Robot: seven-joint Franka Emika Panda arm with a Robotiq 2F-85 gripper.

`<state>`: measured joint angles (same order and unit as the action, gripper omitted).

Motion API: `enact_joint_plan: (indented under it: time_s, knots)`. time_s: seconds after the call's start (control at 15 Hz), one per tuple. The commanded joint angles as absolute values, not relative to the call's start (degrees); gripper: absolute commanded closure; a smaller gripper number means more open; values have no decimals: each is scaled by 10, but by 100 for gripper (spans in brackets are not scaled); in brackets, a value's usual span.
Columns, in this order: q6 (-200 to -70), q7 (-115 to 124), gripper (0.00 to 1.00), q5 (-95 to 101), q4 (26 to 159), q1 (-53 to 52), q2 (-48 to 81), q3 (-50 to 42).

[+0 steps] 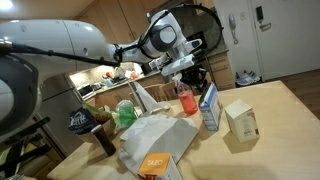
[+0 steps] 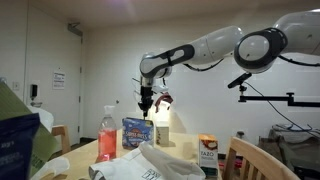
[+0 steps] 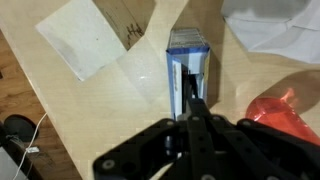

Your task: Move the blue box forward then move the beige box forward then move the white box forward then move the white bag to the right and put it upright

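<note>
The blue box (image 1: 209,108) stands upright on the wooden table (image 1: 285,120), with the beige box (image 1: 240,120) beside it. The crumpled white bag (image 1: 155,138) lies near the front. A white upright carton (image 1: 140,98) stands behind the bag. My gripper (image 1: 182,68) hangs above the blue box, its fingertips touching the box's top. In an exterior view the gripper (image 2: 146,100) is over the blue box (image 2: 136,133). In the wrist view the fingers (image 3: 190,100) look pressed together over the blue box top (image 3: 187,55), with the beige box (image 3: 85,45) and the bag (image 3: 280,25) to the sides.
A red bottle (image 1: 185,100) stands close beside the blue box and also shows in the wrist view (image 3: 290,115). An orange box (image 1: 155,165) lies by the bag. A green item (image 1: 125,112) and a dark cup (image 1: 103,140) sit nearby. A chair back (image 2: 255,160) stands at the table edge.
</note>
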<state>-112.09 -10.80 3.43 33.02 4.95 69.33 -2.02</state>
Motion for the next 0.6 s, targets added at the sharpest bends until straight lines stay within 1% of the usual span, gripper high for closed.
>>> enact_joint_plan:
  time_s: [0.0,0.53]
  knots:
    - [-1121,-108,99,34,330,50,693,-20]
    - [-1130,-112,100,63,349,38,675,-33]
